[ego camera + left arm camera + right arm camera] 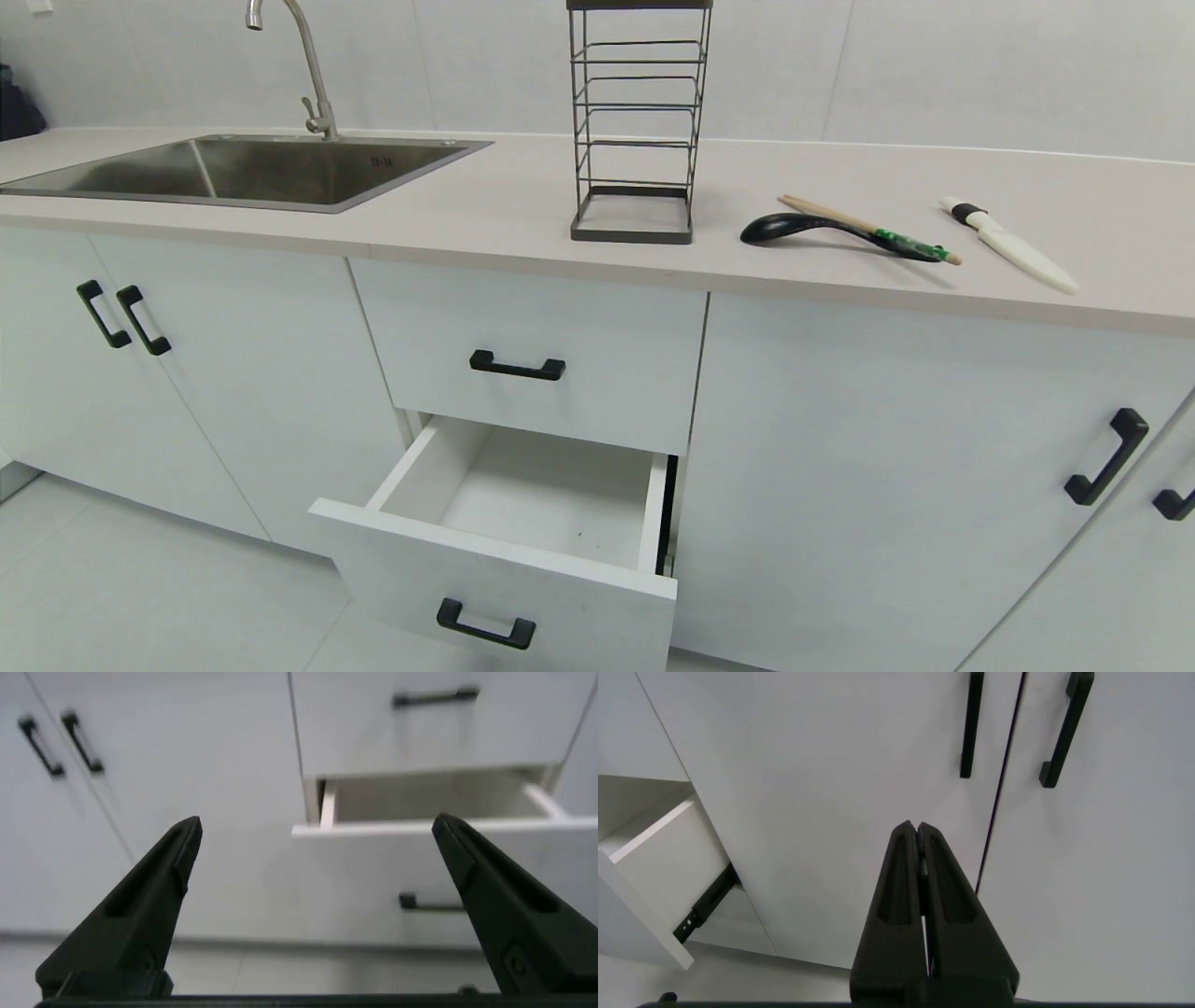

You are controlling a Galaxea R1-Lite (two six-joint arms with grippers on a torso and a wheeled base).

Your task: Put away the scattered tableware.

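1. Spoon (810, 228), chopsticks (864, 225) and knife (1014, 245) lie on the counter (467, 205), right of the rack (635, 121). Chopsticks cross the spoon handle; knife sits apart, farthest right.
2. Long axes slant far-left to near-right.
3. Open drawer (523, 485): below the rack.
4. Left gripper (318, 835): fingers apart, low, facing the drawer.
5. Right gripper (917, 829): fingers together, low, below-right of the rack. Likely the nearer arm; tableware lies above it.

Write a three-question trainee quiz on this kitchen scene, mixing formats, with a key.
1. True or false: the lower drawer stands open.
2. Which lies nearest the wire rack on the counter? A white knife; B black spoon; C chopsticks.
3. Fill in: the left gripper is ___; the right gripper is ___.
Key: 1 true; 2 B; 3 open, shut.
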